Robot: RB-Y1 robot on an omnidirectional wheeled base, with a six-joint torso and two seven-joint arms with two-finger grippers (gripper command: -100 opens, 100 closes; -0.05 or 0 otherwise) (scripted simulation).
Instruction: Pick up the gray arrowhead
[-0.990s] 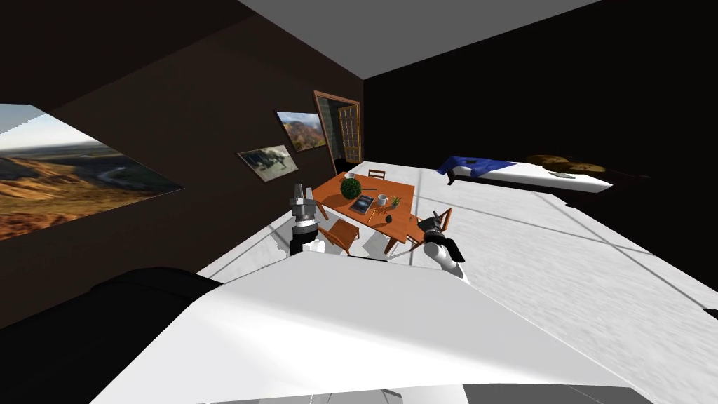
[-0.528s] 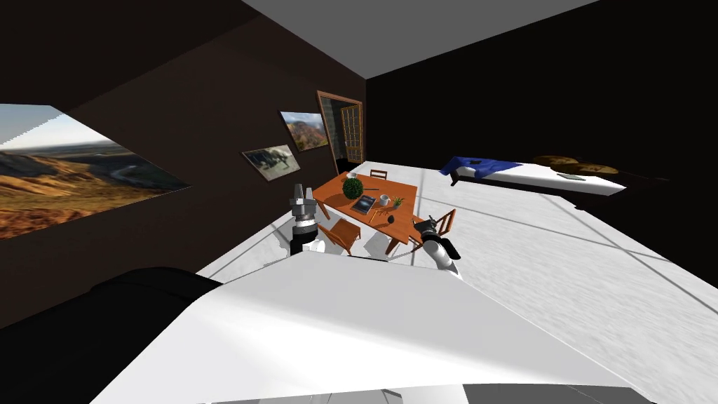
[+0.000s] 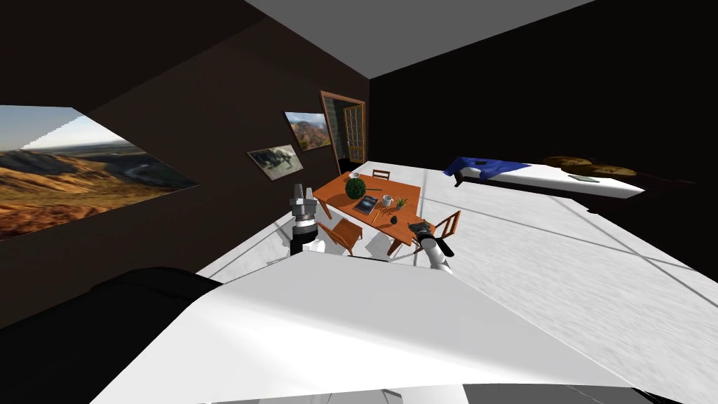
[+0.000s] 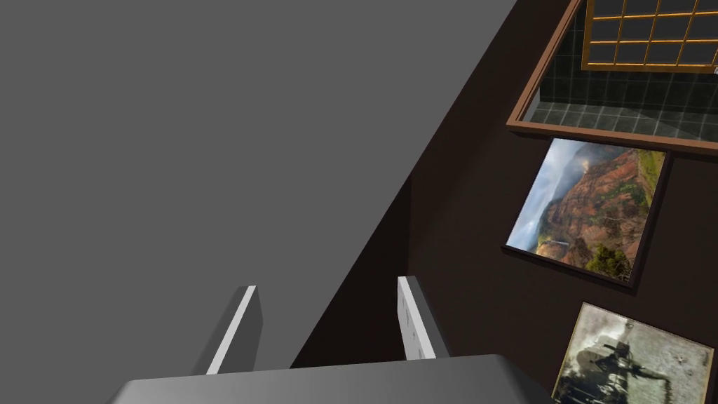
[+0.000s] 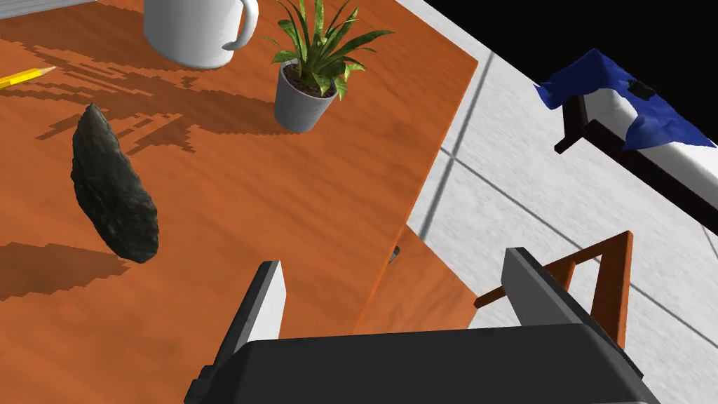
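On the orange table (image 5: 280, 182), the arrowhead (image 5: 112, 186) lies near the released right gripper (image 5: 394, 265); mug (image 5: 193, 28) cropped.

Both arms are pretty much twins tbh. The left gripper (image 4: 326, 298) has two thin, flat, light grey jaws coming out of a dark grey box with rounded corners. The right gripper (image 5: 396, 277) is the same, but its box is nearly black. The left forearm (image 3: 303, 223) is banded grey, white and black, and the right forearm (image 3: 436, 252) is white with a dark wrist.

The dark grey, rough-surfaced, leaf-shaped stone arrowhead (image 5: 112, 186) lies on the orange wooden table (image 5: 294, 203).
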